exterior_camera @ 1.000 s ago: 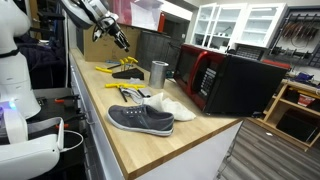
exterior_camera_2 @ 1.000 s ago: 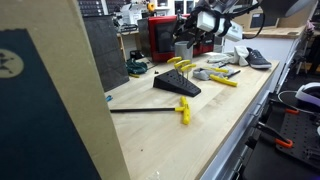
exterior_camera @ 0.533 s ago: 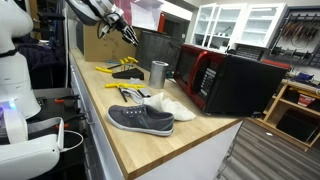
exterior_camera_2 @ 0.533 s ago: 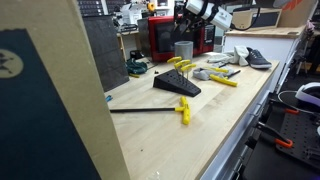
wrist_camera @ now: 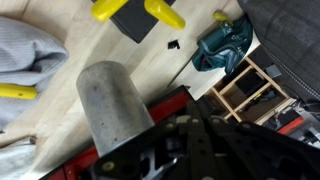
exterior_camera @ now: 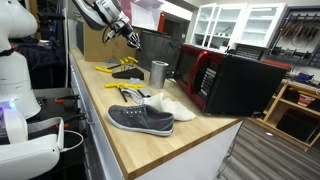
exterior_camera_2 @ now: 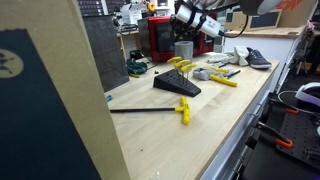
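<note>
1. In an exterior view, the gripper [exterior_camera: 132, 39] hangs in the air at the upper left of the frame. Its jaws are closed together and nothing is seen between them. Below it and to the right, the metal cup [exterior_camera: 159, 72] stands upright on the wooden worktop [exterior_camera: 130, 150], well apart from the gripper. The yellow-handled tools [exterior_camera: 122, 66] lie just left of the cup. A grey shoe [exterior_camera: 140, 119] and a white cloth [exterior_camera: 172, 106] lie in the middle of the frame, nearer the camera. The microwave [exterior_camera: 225, 82], red and black, stands right of the cup.

2. In an exterior view from the far end of the worktop, the gripper [exterior_camera_2: 190, 18] sits at the top centre, above the metal cup [exterior_camera_2: 183, 49] and clear of it. The cup stands near the microwave [exterior_camera_2: 160, 38]. The yellow-handled tools [exterior_camera_2: 180, 68] are in the centre of the frame, and the grey shoe [exterior_camera_2: 257, 58] is at the right edge.

3. In the wrist view, the metal cup [wrist_camera: 112, 100] fills the left centre, seen at a slant from above. The gripper's dark body takes up the bottom of the frame, and its fingertips cannot be made out there. A grey cloth [wrist_camera: 30, 55] is at the upper left, and a wooden crate [wrist_camera: 250, 90] is at the right.
</note>
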`<state>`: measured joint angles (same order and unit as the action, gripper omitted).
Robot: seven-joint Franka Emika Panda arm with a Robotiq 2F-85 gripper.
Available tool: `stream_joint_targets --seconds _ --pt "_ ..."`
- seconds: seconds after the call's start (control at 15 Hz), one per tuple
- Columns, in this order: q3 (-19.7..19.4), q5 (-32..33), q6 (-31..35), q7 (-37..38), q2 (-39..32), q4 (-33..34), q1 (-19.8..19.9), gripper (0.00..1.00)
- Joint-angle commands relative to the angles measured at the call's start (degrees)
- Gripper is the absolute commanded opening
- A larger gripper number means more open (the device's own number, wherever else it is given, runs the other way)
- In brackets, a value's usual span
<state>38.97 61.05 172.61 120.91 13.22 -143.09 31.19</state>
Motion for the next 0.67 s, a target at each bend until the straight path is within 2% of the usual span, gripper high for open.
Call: stream_joint_targets --seconds 0.0,0.6 --pt "2.6 0.1 0.8 5.1 -6.5 3.7 1.5 0.00" --pt "2.7 -0.4 -1.4 5.6 -14.7 6.9 0.1 0.00"
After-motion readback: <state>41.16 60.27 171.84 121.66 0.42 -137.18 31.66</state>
